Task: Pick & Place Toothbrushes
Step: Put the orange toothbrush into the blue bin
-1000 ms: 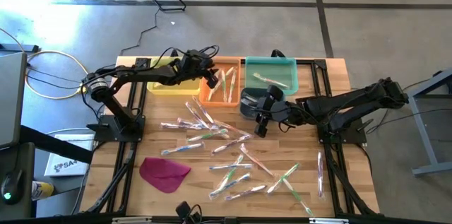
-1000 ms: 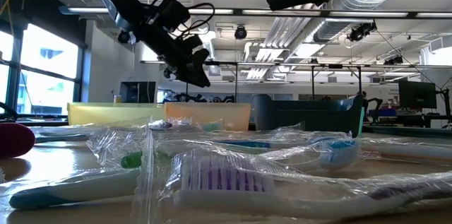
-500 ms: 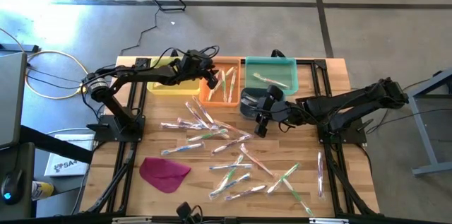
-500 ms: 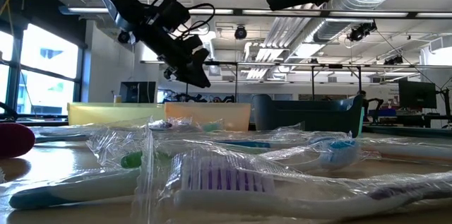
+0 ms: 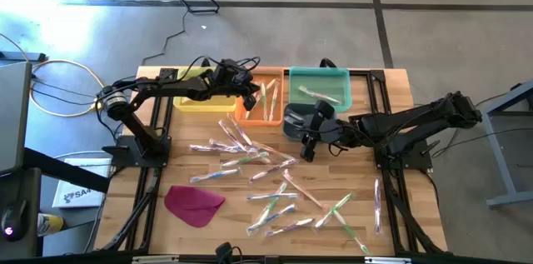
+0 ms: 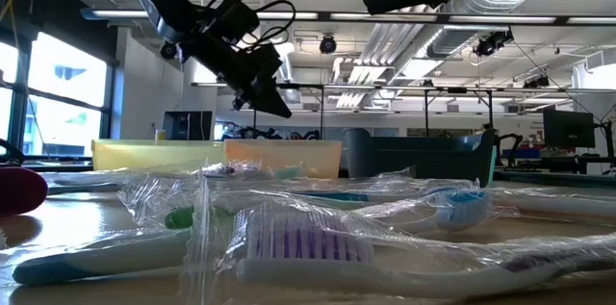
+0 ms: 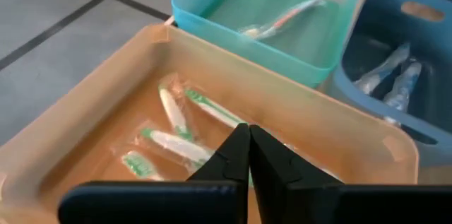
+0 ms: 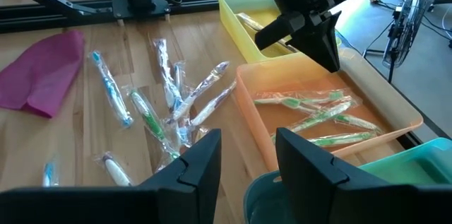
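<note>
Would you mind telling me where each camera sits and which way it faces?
High: above, looking down; both arms.
Low: tabletop level, across wrapped toothbrushes; left gripper overhead.
Left wrist: over orange bin; own fingers together.
Right wrist: across table; own fingers apart.
Shared: both wrist views show the orange bin.

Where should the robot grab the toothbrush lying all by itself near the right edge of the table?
Around the middle of its handle, from straight above, with the gripper fingers closing across its thin width. That toothbrush lies flat and alone, with bare table along both long sides. The open right gripper hovers nearest.
</note>
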Controlling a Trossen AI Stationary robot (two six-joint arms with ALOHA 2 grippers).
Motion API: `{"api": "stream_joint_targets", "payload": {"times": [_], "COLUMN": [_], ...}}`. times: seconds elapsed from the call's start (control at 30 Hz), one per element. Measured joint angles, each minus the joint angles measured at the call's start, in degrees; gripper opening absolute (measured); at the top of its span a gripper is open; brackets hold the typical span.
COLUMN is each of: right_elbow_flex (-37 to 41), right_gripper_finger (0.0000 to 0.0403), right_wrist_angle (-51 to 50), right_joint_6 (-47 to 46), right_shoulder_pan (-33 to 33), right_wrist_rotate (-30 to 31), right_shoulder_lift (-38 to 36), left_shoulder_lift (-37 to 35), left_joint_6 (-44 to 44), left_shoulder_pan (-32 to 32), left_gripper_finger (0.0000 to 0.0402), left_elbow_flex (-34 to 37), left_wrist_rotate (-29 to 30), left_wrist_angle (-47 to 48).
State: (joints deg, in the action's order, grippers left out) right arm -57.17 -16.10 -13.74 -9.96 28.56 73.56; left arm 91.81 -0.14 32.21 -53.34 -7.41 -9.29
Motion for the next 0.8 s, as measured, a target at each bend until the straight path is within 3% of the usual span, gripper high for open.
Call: {"api": "stream_joint_targets", "payload": {"times": [0.3,0.47,0.8], "right_elbow_flex": [0.0,0.0,0.0], "right_gripper_finger": [0.0128,0.0128,0.0128], "right_wrist_angle": [0.0,0.02,0.02], "right_joint_6": [0.02,0.04,0.02], "right_shoulder_pan": [0.01,0.0,-0.01], "right_wrist_rotate": [-0.16,-0.16,-0.18], "right_shoulder_lift": [0.0,0.0,0.0], "left_shoulder_lift": [-0.02,-0.04,-2.39], "left_joint_6": [-0.33,-1.54,3.14], "left_shoulder_pan": [0.0,-0.16,-4.15], "left_gripper_finger": [0.0021,0.0022,0.0022], "left_elbow_flex": [0.0,0.04,0.2], "left_wrist_rotate": [-0.41,-4.29,-4.88], "left_wrist_angle": [0.15,2.24,2.05]}}
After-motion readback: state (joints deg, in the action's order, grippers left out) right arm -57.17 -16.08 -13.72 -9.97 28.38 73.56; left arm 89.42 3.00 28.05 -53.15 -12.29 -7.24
